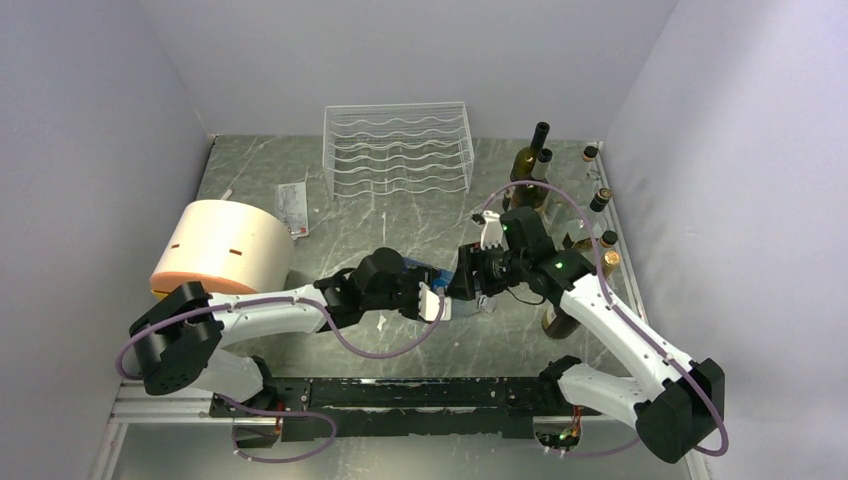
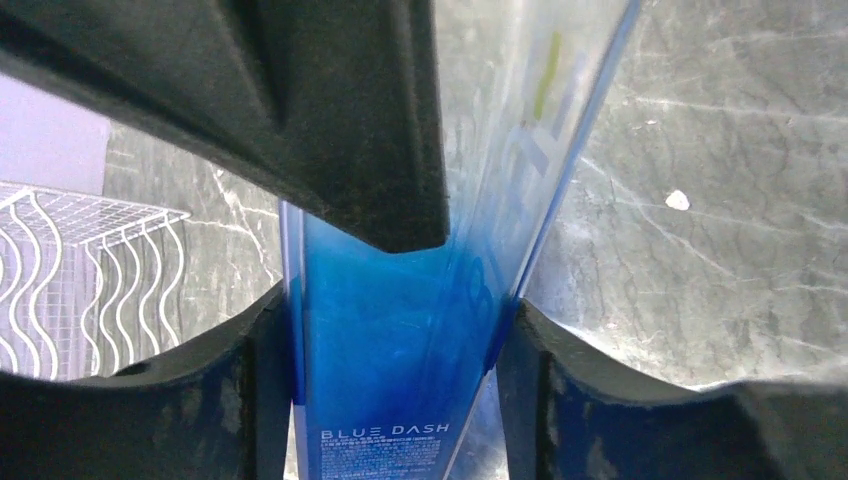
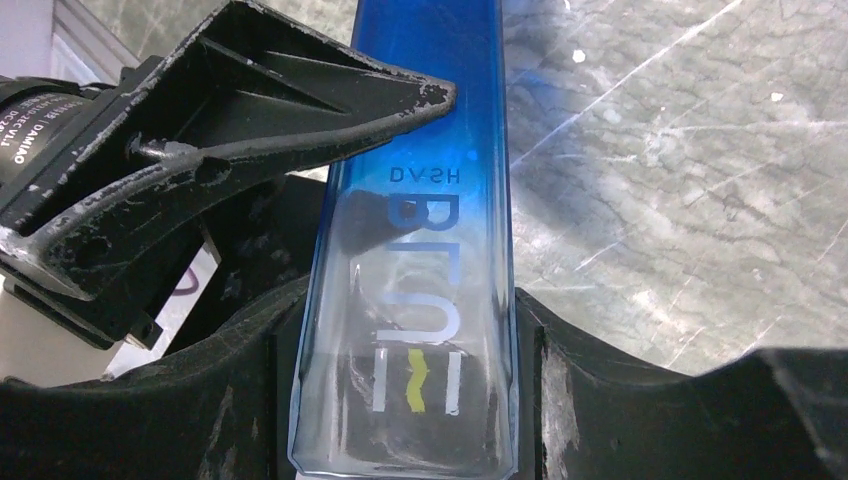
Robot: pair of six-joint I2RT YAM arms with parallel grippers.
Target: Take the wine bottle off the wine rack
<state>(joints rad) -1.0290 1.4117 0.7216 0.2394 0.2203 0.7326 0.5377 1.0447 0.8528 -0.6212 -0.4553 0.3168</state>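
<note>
Task thing: blue square-sided glass wine bottle (image 1: 424, 270), clear at one end and shading to deep blue, lettered "BLUE DASH".
Where it is: mid-bench, hanging between the two claws and well forward of the white wire wine rack (image 1: 398, 150). No contact with the rack.
Rack: stands at the back of the grey marbled bench (image 1: 400, 215). I can see no bottle on its wavy tiers in the overhead view.
Left claw (image 2: 395, 400): clenched on the wine bottle, with a pad against each flat side at the blue end.
Right claw (image 3: 405, 400): also grasping the wine bottle, at the clear lettered end, with both fingers pressed to the glass.
Key relation: the bottle's long axis runs roughly left to right, from one claw straight to the other. The claws face each other along it and sit nearly tip to tip. Each wrist view shows the other claw's finger lying over the bottle.
Nearer arm: neither, since both hold it.
Neck end: cannot tell.
Stage (judgement): removal looks done, and this reads as a two-arm carry or handover.
Next move (judgement): one claw must let go before the other draws away along that axis.
Risk (judgement): smooth glass could twist in a single grip.
Also present: cream cylindrical drum (image 1: 220, 250) at left, dark glass bottles (image 1: 530, 165) standing at right.
</note>
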